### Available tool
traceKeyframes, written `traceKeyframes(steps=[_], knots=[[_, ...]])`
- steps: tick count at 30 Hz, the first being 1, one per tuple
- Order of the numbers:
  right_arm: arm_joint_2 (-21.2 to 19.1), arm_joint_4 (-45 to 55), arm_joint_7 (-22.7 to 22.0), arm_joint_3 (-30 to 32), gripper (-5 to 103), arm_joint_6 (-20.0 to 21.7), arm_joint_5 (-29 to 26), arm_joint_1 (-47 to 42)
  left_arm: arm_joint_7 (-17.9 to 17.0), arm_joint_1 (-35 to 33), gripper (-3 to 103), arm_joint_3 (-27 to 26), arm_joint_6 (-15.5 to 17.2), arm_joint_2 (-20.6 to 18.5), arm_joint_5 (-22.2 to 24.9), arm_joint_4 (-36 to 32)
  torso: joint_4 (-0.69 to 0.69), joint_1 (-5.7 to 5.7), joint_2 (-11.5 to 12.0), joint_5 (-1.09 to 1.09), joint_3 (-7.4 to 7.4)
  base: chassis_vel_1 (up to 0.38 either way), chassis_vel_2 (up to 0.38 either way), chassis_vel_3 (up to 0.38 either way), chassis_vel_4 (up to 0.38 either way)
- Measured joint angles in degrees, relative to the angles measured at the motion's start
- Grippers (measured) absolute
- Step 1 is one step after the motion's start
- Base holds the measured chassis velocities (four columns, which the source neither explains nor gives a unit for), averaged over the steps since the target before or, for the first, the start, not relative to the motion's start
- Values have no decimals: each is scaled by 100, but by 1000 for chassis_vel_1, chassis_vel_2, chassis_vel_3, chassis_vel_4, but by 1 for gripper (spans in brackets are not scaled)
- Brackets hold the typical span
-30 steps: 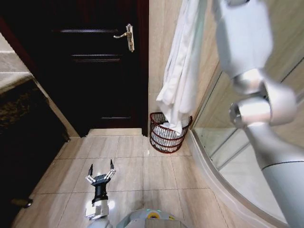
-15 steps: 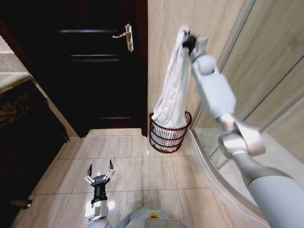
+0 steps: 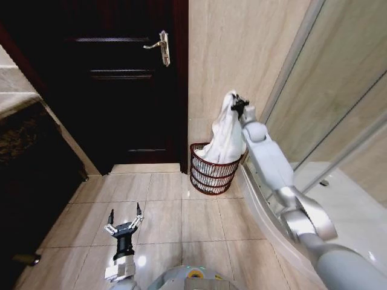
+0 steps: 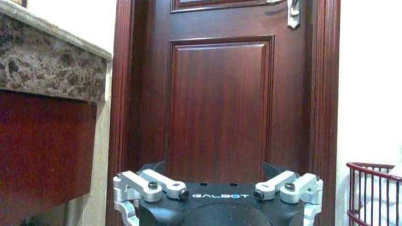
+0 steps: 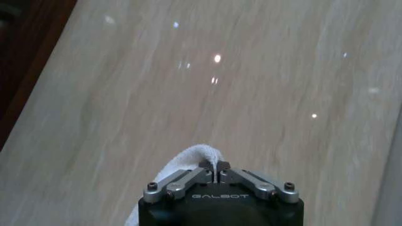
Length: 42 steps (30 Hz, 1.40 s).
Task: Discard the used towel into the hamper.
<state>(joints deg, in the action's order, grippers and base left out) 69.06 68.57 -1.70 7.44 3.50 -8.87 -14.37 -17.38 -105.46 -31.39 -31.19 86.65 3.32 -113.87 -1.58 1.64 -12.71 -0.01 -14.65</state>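
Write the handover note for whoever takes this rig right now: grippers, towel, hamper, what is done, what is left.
Right gripper: shut on the top of the white cloth towel, held above the hamper by the tiled wall.
Left gripper: open, holding nothing, low over the floor tiles in front of the base.
Towel: hangs from the right gripper, its lower end down inside the round dark red-brown wire-mesh hamper, which stands in the corner beside the dark wooden door.
Done: towel grasped and brought over the hamper.
Left: release so the whole towel drops in.
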Motion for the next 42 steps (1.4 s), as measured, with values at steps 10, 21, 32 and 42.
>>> traceKeyframes(steps=[10,21,32,42], knots=[[-176,199,299,220,1,293,329,-1110,-11,1,100,26,-73,16,-9,83,1,0,0,2,-1,0,0,0,0],[-124,567,271,200,1,1758,-618,-1827,-40,-65,100,17,-87,66,-41,-8,0,0,0,2,-1,0,0,0,0],[-479,1999,32,231,22,3056,-2191,-2195,-106,-19,100,80,-73,108,-19,23,-2,1,0,3,-2,0,0,0,0],[-1340,3564,-283,513,60,2205,-2279,-2560,-94,222,100,62,-39,-39,387,216,-1,0,0,0,-1,0,0,0,0]])
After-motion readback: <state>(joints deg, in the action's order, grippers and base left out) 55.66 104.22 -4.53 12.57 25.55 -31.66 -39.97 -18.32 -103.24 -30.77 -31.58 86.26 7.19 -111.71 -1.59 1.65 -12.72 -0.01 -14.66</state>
